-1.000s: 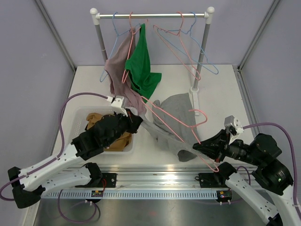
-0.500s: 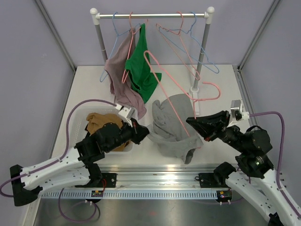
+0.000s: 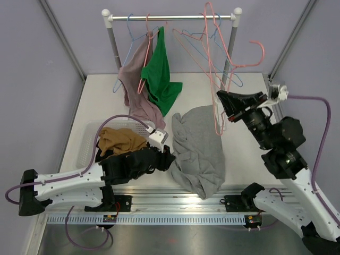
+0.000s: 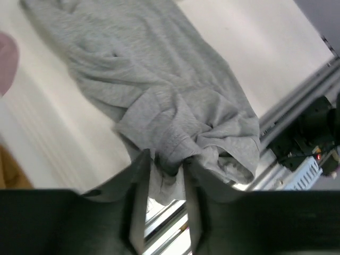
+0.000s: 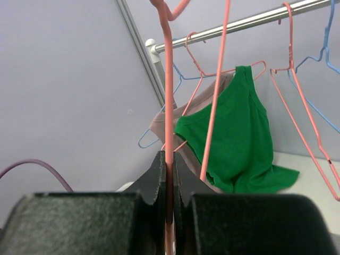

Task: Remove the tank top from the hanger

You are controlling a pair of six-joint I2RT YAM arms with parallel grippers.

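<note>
**Grey fabric tank top (image 3: 197,149) lies off its hanger, spread on the white table (image 3: 106,95).**

The right gripper (image 5: 169,159) is clamped on the thin pink wire hanger (image 5: 168,79). It holds the hanger bare and raised beside the right post of the white-posted metal clothes rail (image 3: 170,17), well apart from the grey fabric tank top. The left gripper (image 4: 166,162) sits at that top's near-left edge, its jaws a little apart with a fold of the grey cloth between the tips. A green tank top (image 3: 159,69) and a mauve garment (image 3: 135,79) hang on the rail side by side, touching. To the left of the grey top, a clear plastic bin (image 3: 87,143) holds a crumpled tan garment (image 3: 119,141). A small tag (image 3: 110,217) on the front aluminium rail is too small to read.
</note>
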